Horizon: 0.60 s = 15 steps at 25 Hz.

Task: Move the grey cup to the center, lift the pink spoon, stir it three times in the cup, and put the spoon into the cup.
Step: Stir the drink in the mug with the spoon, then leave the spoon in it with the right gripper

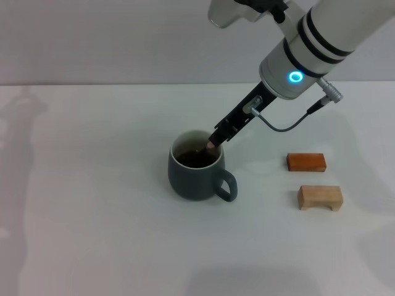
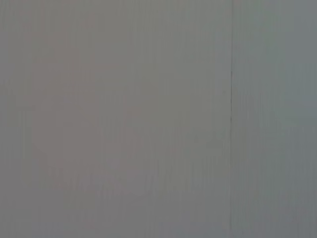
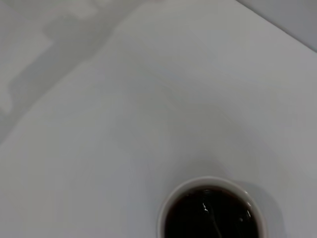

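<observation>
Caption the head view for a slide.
Right gripper dips the pink spoon into the grey cup, two blocks alongside.

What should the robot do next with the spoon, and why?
Probably let go. The right end effector hangs over the grey cup, holding the pink spoon with its lower end down in the dark liquid, so opening should leave the spoon resting inside. How many stirs are done cannot be told.
</observation>
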Each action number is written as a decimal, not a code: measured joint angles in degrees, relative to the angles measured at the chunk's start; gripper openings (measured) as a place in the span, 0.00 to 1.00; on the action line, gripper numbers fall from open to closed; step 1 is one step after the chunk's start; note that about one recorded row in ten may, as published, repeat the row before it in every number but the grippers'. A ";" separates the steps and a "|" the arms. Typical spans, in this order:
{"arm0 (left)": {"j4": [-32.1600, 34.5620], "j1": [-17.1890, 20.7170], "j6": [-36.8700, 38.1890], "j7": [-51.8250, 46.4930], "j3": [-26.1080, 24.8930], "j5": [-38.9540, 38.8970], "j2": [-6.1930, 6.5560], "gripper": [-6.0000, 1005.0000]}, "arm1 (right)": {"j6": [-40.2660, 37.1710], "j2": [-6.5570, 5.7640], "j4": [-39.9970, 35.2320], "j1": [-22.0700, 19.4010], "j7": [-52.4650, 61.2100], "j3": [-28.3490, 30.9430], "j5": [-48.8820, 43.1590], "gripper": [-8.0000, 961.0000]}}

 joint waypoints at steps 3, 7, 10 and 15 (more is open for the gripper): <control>0.00 0.00 0.01 0.00 0.00 0.00 0.00 0.10 | 0.38 -0.01 -0.04 0.43 0.54 -0.01 -0.83 0.14; 0.00 0.00 0.11 0.00 0.00 0.02 0.00 0.10 | 2.26 -0.03 0.33 0.95 0.97 -0.08 -1.40 0.14; 0.00 0.00 0.18 0.00 -0.03 0.04 0.00 0.10 | 3.81 0.30 0.99 1.26 0.98 -0.11 -1.05 0.14; 0.00 0.00 0.28 0.00 -0.09 0.04 0.00 0.10 | 2.93 0.81 1.33 1.95 1.05 -0.04 -1.53 0.14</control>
